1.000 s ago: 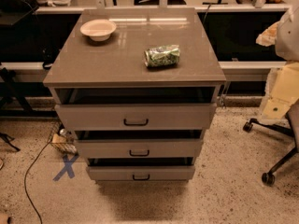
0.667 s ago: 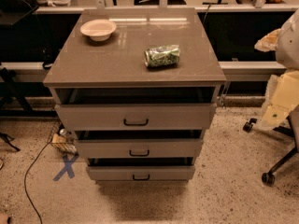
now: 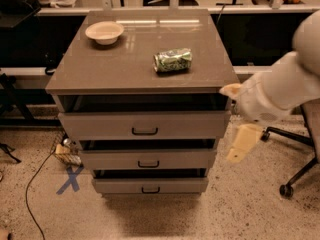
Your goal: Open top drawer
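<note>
In the camera view, the top drawer (image 3: 100,125) sits just under the cabinet top (image 3: 90,69). There is a dark gap above its front, and its black handle (image 3: 145,131) faces the near side. The gripper (image 3: 234,121) hangs released and empty just beside the drawer's right end, well right of the handle, probably staged to sweep left to it. A bowl (image 3: 104,32) and a green can (image 3: 172,60) rest on top, out of the path of any pull.

Office/lab: desk rows (image 3: 250,8), swivel chair (image 3: 300,170), floor cable (image 3: 29,196); fingers (image 3: 242,143) beside cabinet (image 3: 125,66).
</note>
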`<state>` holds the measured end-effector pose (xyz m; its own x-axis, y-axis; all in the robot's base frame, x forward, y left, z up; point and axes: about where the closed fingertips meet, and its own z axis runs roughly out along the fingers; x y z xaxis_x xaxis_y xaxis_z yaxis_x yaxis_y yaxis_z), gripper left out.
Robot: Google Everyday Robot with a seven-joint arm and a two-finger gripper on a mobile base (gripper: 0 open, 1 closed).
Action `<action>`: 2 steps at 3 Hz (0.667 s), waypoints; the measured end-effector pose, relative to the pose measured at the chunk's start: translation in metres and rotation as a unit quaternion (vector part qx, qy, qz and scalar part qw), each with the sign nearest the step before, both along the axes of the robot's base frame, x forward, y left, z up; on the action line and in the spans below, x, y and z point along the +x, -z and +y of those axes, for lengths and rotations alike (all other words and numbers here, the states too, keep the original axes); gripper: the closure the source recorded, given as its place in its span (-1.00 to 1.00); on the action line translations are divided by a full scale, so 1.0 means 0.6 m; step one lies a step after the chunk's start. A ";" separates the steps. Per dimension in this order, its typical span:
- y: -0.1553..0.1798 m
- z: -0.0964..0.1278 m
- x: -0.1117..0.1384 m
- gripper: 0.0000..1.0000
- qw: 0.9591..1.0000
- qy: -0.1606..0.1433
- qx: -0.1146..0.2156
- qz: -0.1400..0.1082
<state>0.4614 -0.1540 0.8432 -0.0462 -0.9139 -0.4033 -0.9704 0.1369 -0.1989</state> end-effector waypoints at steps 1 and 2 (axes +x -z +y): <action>0.075 0.062 0.034 -1.00 0.999 -0.029 0.042 0.005; 0.095 0.063 0.042 -1.00 0.998 -0.032 0.046 0.003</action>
<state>0.4863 -0.1162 0.7862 0.0077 -0.8737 -0.4863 -0.9788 0.0931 -0.1827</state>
